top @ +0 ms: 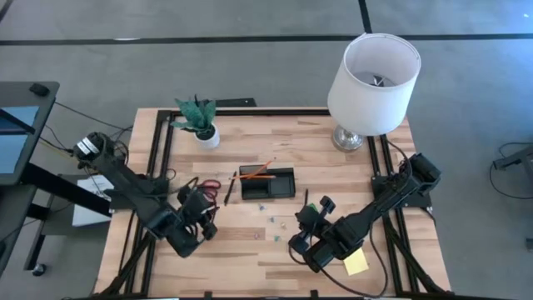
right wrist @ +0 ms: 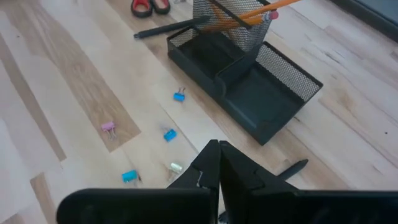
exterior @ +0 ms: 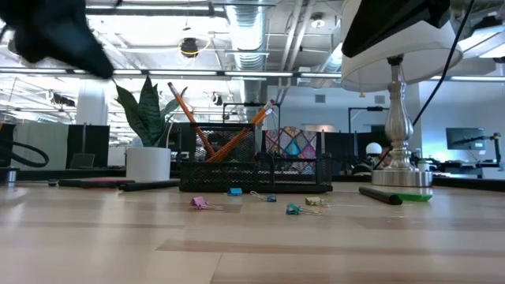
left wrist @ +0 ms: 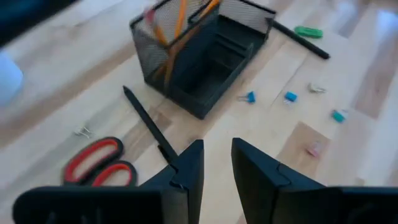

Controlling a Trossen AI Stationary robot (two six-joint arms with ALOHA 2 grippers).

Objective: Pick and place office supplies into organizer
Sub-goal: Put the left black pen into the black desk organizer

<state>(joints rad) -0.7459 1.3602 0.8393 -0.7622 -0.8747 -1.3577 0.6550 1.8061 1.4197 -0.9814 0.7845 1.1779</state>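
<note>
The black mesh organizer [top: 267,182] stands mid-table, with orange pencils [top: 260,171] leaning in its cup [left wrist: 163,34]. Red-handled scissors [left wrist: 99,163] and a black pen [left wrist: 148,122] lie on the table to its left. Small clips [right wrist: 169,134] are scattered on the wood in front of it. A second black pen [left wrist: 305,42] and a green piece [left wrist: 309,32] lie to its right. My left gripper [left wrist: 216,167] hovers near the first pen and the scissors, open by a narrow gap with nothing in it. My right gripper [right wrist: 219,163] hangs shut and empty over the table's near right.
A potted plant [top: 200,121] stands at the far left and a white-shaded lamp [top: 371,83] at the far right. A yellow sticky-note pad [top: 356,263] lies beside the right arm near the front edge. Bare wood shows between the two grippers.
</note>
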